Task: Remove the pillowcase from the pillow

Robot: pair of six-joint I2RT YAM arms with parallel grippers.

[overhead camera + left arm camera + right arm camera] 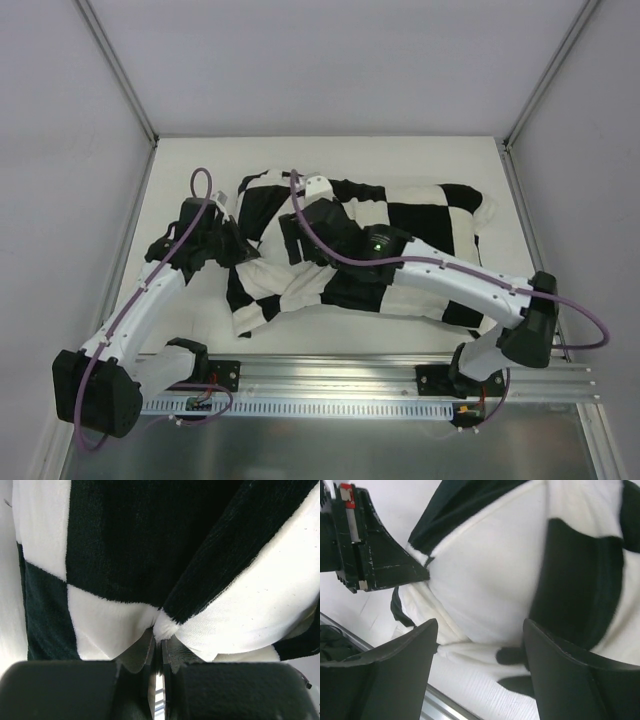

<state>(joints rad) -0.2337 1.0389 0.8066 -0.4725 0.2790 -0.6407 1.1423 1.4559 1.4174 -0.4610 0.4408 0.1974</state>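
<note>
Item: pillowcase [430, 215], black-and-cream checks, lying crumpled lengthwise with the table [330, 160] beneath it. It is plump along its right half and flatter and rumpled at its left end. We log the left gripper [159, 647] at the pillowcase's left end, jaws pressed together on a small fold of cream fabric, a thin pinch at the very tips. The right gripper [479, 635] hangs over the pillowcase left of its middle, fingers spread wide, with cloth below them but nothing clamped. Step in hand, as we judge it: take a second hold so the cover can be drawn off the pillow. To do it well, we would have the right jaws bite deep into one layer of cover near its left end rather than grab cover and stuffing together. The pull should then go slowly along the pillowcase's length, since the left pinch is shallow and may slip. Not made out: the pillow itself. Smoother white cloth in both wrist views may be the pillow or the cover's lining, we cannot tell. The cover's opening is not visible either, and the right arm crosses the pillowcase's middle and near side.
</note>
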